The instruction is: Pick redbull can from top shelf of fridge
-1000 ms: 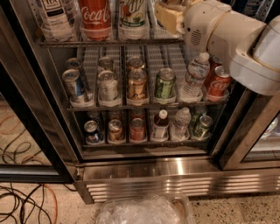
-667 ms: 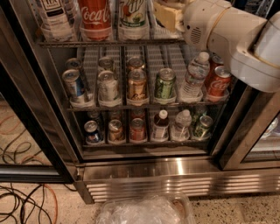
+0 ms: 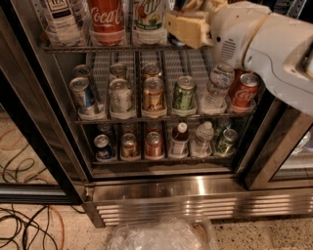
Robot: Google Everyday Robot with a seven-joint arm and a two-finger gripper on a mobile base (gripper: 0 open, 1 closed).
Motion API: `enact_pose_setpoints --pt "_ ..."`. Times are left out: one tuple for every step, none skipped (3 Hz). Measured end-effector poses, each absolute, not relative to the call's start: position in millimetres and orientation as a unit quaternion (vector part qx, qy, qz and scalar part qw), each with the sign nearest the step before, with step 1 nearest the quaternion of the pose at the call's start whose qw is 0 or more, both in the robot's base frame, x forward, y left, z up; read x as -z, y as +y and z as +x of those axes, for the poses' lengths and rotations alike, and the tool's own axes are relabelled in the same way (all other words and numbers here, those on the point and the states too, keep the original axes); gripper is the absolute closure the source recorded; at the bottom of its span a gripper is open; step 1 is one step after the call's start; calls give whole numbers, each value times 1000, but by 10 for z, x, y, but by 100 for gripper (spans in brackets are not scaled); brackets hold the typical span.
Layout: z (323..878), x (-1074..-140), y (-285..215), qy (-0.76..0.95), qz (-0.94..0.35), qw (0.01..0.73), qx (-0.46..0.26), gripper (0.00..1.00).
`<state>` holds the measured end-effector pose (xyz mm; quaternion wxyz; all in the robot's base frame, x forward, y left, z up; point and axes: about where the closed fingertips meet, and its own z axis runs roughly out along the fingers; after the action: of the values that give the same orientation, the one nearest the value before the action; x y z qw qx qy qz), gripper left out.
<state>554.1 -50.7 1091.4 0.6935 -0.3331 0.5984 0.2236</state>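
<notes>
The fridge (image 3: 195, 188) stands open in front of me, with steel walls and a ribbed steel base. Its top shelf (image 3: 88, 48) is a wire rack across the top of the view. It holds a tea bottle (image 3: 61, 14), a Coca-Cola bottle (image 3: 105, 17) and a green-and-white bottle (image 3: 149, 14). My gripper (image 3: 188, 25), with yellowish pads, is at the right part of the top shelf, on the white arm (image 3: 264, 49) that reaches in from the right. The redbull can shows in part, in the gripper.
The middle rack holds a blue-and-silver soda can (image 3: 83, 95), other cans, a water bottle (image 3: 215, 88) and a red can (image 3: 243, 90). The lower rack holds small cans and bottles. A black door frame (image 3: 44, 146) is at left, cables (image 3: 29, 224) lie on the floor, and a clear plastic bin (image 3: 161, 234) is below.
</notes>
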Motion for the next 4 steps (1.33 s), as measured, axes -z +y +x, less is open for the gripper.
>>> enact_pose_setpoints --pt "5313 -10698 -454 617 -335 669 -244 100" --pt "5142 -10529 -405 627 -339 651 -263 100" --pt "4981 -10419 -379 630 -348 637 -276 100" --pt "4814 -10307 -380 633 -361 626 -279 100"
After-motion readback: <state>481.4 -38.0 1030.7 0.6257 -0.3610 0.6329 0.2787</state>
